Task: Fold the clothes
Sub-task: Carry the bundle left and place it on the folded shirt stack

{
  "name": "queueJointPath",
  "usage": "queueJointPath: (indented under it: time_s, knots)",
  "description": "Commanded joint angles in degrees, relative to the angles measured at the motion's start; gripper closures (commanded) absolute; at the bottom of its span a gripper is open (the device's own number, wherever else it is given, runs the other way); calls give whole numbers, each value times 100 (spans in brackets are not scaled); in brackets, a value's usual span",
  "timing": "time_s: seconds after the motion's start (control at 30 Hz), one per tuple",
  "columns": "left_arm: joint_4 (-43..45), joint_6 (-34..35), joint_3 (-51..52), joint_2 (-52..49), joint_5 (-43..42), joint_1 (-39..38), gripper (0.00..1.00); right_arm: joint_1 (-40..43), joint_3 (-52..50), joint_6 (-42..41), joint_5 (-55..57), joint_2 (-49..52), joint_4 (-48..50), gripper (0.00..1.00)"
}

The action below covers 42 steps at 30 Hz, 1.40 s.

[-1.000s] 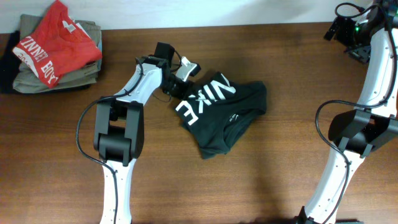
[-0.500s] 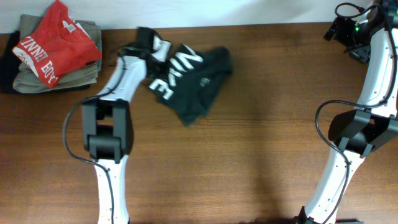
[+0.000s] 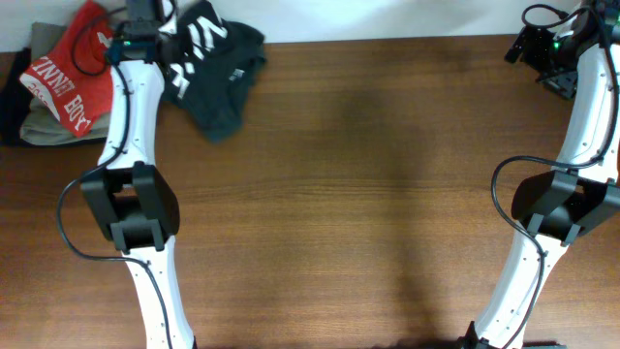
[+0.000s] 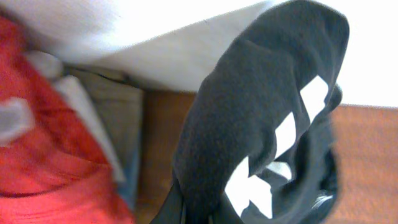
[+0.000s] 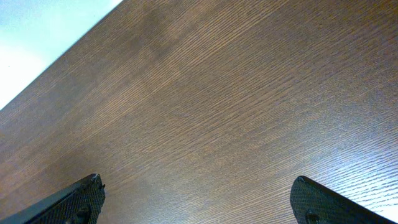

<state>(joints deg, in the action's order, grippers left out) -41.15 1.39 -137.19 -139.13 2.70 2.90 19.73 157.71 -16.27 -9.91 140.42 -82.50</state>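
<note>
T-shirt (image 3: 221, 73), bunched at upper left, hangs in the closed left gripper (image 3: 172, 44); right gripper (image 5: 198, 202) is wide open, empty. Probably the stacking step: next, lower it onto the red shirt (image 3: 68, 82) and release.

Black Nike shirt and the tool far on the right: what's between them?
Nothing. The overhead view shows only bare wooden table between the black Nike shirt and the right tool.

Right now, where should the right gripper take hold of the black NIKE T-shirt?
Probably take the black NIKE T-shirt by its loose near end, from the right: the left gripper pinches its bunched far end beside the clothes stack.
</note>
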Motion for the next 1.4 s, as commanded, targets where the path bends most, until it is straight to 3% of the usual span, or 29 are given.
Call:
queueJointPath:
  time_s: [0.0,0.2,0.37,0.97,1.2,1.3,1.33,1.37]
  knots:
    - [-26,315,-476,-24,345,317,99,22,44,15,72,-98,-4,1]
    - [-26,688,-772,-24,424,719,99,22,44,15,72,-98,-4,1]
    - [-70,1456,-817,-24,422,1137,99,22,44,15,72,-98,-4,1]
    - [181,1296,-815,-315,796,1989,99,24,44,15,72,-98,-4,1]
    - [396,1062,-815,-658,1648,2186,96,22,44,15,72,-98,-4,1]
    - [407,1049,-815,-761,1659,2273,71,24,44,15,72,-98,-4,1]
    - [398,1049,-815,-802,1659,2299,68,22,44,15,72,-98,-4,2]
    - [367,1038,-815,-822,1663,2317,53,22,44,15,72,-98,-2,1]
